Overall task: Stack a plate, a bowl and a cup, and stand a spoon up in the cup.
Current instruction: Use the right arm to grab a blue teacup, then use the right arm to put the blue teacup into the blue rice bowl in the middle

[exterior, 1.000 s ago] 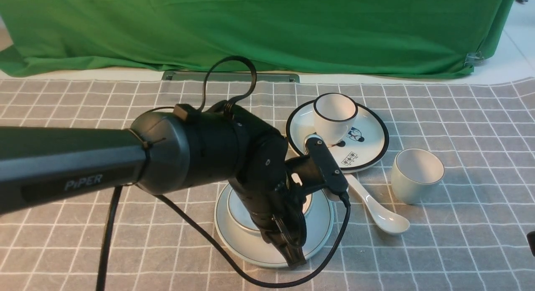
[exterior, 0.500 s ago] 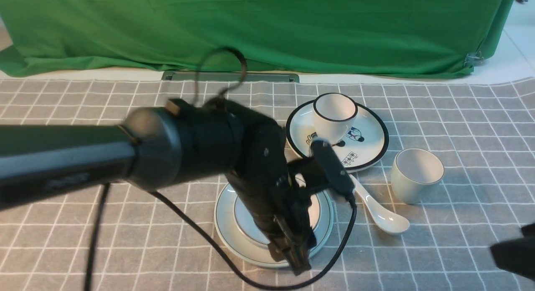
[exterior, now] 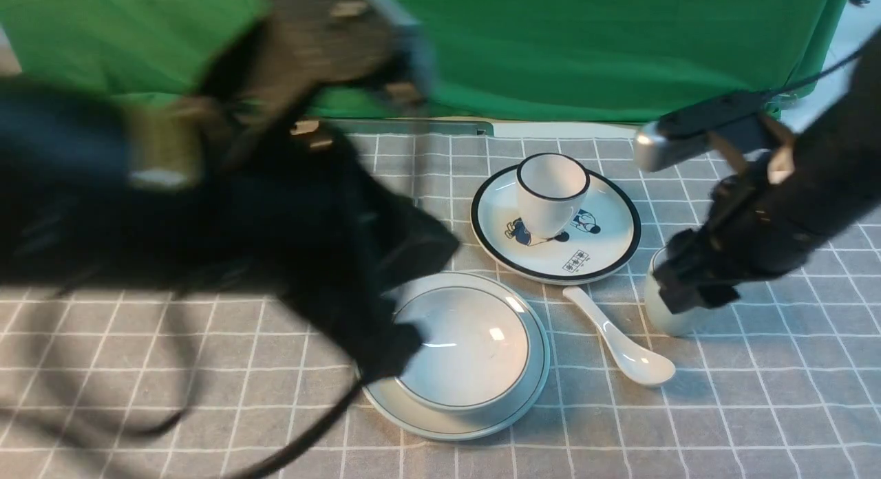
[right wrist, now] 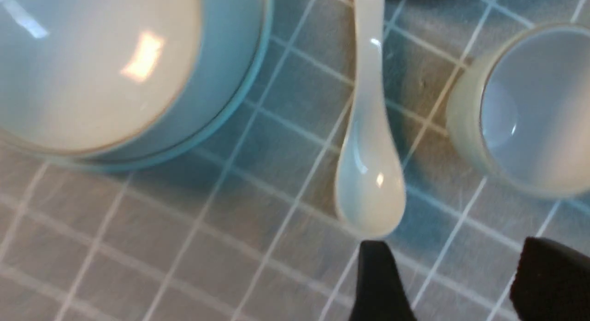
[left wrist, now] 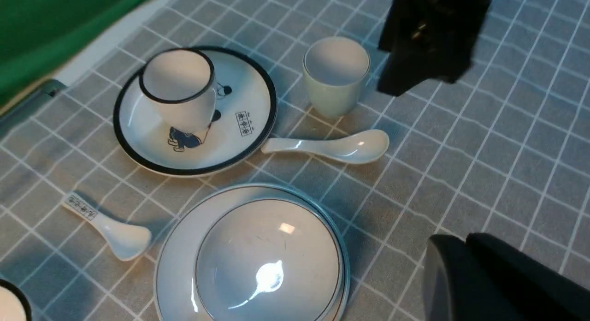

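Observation:
The pale bowl (exterior: 460, 345) sits in the pale plate (exterior: 533, 389) at the table's front middle. The plain white spoon (exterior: 619, 341) lies flat to the right of them. The pale cup (exterior: 659, 317) stands upright further right, partly hidden by my right gripper (exterior: 692, 290). In the right wrist view that gripper (right wrist: 461, 277) is open and empty, above the cloth, just short of the spoon's (right wrist: 368, 173) scoop and the cup (right wrist: 525, 113). My left gripper (left wrist: 461, 247) is shut and empty, raised beside the plate (left wrist: 170, 261) and bowl (left wrist: 267, 261); its arm is blurred in the front view.
A black-rimmed cartoon plate (exterior: 599, 255) with a black-rimmed cup (exterior: 550, 190) on it stands behind the spoon. A small patterned-handle spoon (left wrist: 106, 222) lies behind the stack. A black-rimmed dish edge (left wrist: 9, 302) shows in the left wrist view. A green backdrop hangs behind.
My left arm has lifted off the bowl and swung up and left, uncovering the bowl on the plate. My right arm has come in from the right over the cup.

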Controlling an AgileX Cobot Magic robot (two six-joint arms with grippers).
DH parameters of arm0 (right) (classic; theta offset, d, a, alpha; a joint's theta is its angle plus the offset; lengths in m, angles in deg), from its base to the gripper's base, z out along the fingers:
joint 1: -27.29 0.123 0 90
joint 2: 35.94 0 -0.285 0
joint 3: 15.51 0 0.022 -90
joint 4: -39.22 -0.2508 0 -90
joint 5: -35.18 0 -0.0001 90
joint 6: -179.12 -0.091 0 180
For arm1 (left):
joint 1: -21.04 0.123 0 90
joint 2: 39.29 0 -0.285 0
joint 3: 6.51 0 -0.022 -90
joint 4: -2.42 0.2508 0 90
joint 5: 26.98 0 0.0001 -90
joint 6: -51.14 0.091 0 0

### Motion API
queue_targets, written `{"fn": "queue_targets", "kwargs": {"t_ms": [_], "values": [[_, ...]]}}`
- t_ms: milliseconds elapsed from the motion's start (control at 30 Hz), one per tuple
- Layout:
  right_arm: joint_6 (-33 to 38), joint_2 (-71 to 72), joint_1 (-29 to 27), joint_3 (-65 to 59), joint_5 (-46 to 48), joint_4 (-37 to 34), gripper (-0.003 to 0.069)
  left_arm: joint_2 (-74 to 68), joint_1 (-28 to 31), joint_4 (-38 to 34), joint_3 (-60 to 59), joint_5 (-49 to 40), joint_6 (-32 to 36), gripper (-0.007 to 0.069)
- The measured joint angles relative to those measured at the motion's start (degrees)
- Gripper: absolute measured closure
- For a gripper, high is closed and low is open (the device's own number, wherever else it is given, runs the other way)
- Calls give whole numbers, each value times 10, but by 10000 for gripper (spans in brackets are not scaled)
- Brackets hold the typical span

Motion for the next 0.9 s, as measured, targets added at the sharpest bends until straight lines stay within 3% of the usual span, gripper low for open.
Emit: {"fn": "queue_targets", "kwargs": {"t_ms": [200, 400, 467, 667, 900], "values": [[-1, -93, 0, 39, -21, 28, 235, 159, 0, 0, -118, 45, -40, 622], [-1, -145, 0, 45, -28, 39, 253, 245, 0, 0, -165, 55, -53, 620], [4, -154, 0, 45, -28, 40, 285, 259, 0, 0, -168, 55, -54, 617], [26, -158, 0, 46, -28, 50, 574, 275, 0, 0, -172, 45, -54, 616], [17, -99, 21, 73, 32, 36, 578, 275, 0, 9, -174, 6, -56, 615]]}}
